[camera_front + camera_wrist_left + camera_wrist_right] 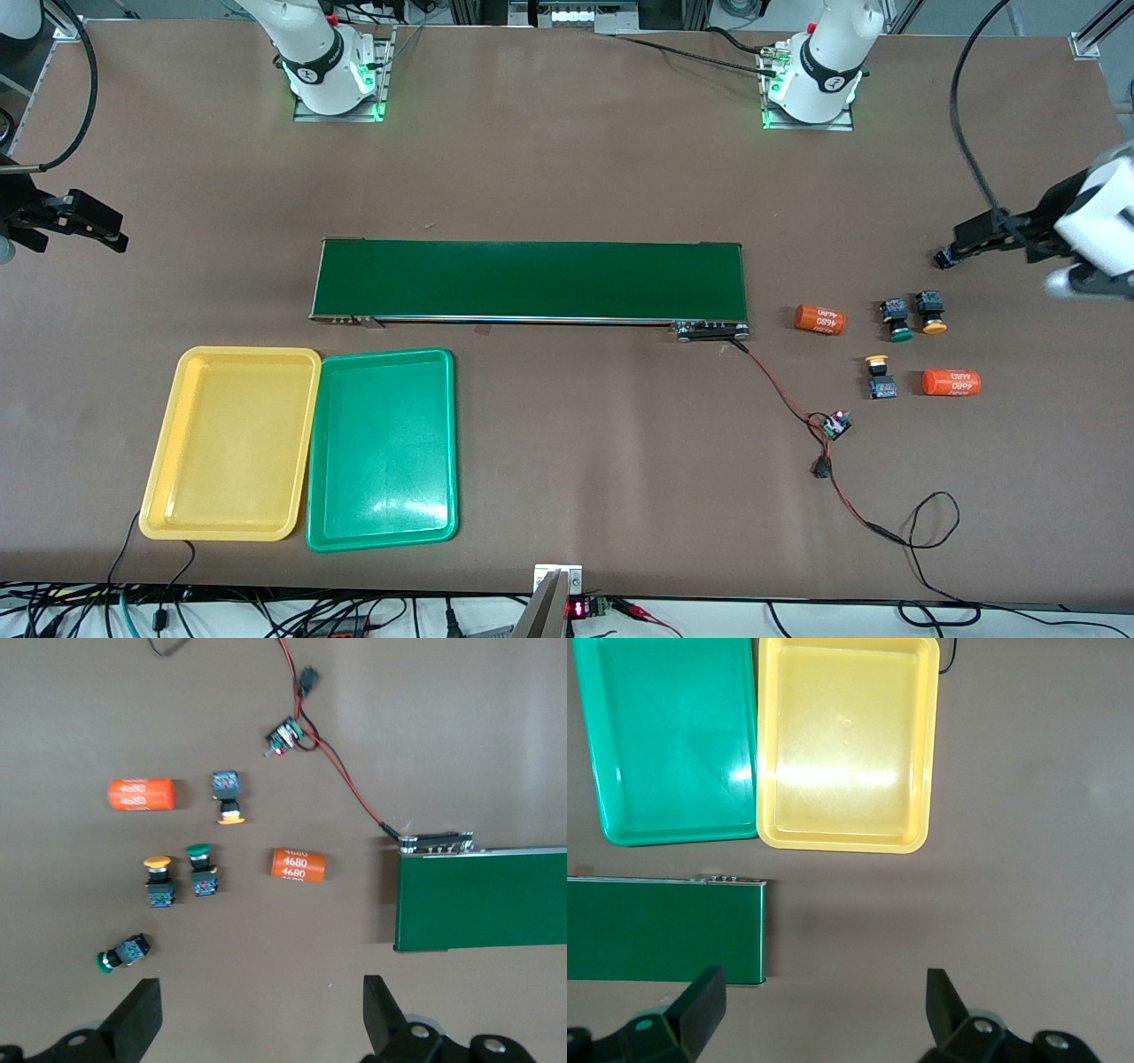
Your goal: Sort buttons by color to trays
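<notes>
Green tray (383,450) beside yellow tray (230,443)

Two trays lie flat side by side, rims touching: a yellow tray (232,443) toward the right arm's end of the table, and a green tray (383,449) beside it. Four buttons (dark bodies, round caps) lie toward the left arm's end: two yellow-capped buttons (931,313) (879,377), two green-capped buttons (897,320) (122,953).
</notes>
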`<state>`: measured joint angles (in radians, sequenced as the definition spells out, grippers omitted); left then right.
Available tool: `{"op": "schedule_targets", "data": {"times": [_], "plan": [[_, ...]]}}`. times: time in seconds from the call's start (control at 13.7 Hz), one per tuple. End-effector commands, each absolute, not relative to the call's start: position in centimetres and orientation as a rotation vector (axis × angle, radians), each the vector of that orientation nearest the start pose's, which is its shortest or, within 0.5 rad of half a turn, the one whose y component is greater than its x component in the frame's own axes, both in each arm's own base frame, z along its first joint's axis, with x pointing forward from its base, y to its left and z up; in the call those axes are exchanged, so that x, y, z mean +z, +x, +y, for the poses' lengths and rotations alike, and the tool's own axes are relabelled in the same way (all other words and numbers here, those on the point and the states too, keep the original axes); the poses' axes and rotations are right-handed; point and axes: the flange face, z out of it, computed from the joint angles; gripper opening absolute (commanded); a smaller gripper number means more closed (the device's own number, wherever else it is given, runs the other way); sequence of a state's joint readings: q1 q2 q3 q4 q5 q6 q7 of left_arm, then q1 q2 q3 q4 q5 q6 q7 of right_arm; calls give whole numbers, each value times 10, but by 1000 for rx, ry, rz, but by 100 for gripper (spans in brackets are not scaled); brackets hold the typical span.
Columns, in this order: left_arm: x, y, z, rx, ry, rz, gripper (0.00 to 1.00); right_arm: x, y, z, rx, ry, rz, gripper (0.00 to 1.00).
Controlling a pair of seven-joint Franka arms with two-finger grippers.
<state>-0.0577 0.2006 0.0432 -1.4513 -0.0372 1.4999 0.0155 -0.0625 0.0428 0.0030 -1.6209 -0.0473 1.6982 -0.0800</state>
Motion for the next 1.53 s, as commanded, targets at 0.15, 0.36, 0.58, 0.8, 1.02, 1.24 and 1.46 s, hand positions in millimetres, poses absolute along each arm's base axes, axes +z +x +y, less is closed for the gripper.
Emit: {"op": "schedule_targets", "data": {"times": [0.15, 0.36, 0.58, 0.8, 1.02, 1.24, 1.46], "plan": [[480, 636, -50, 424, -3156, 179, 100, 589, 575, -37, -36, -3196, -33, 100], [421, 648, -46, 524, -3175, 599, 100, 589, 576, -36, -39, -3196, -36, 100], [366, 653, -37, 617, -3138, 895, 100, 589, 575, -36, -34, -3196, -36, 100], [311, 647, -29, 645, -3066, 1266, 100, 589, 575, -37, -34, -3196, -33, 100], [267, 629, -24, 603, -2988, 1522, 100, 587, 576, -36, -29, -3195, -36, 100], [243, 613, -28, 502, -2921, 1654, 100, 586, 576, -36, -27, -3195, -36, 100], [225, 591, -38, 386, -2809, 1842, 100, 585, 576, -36, -24, -3195, -33, 100]]}}
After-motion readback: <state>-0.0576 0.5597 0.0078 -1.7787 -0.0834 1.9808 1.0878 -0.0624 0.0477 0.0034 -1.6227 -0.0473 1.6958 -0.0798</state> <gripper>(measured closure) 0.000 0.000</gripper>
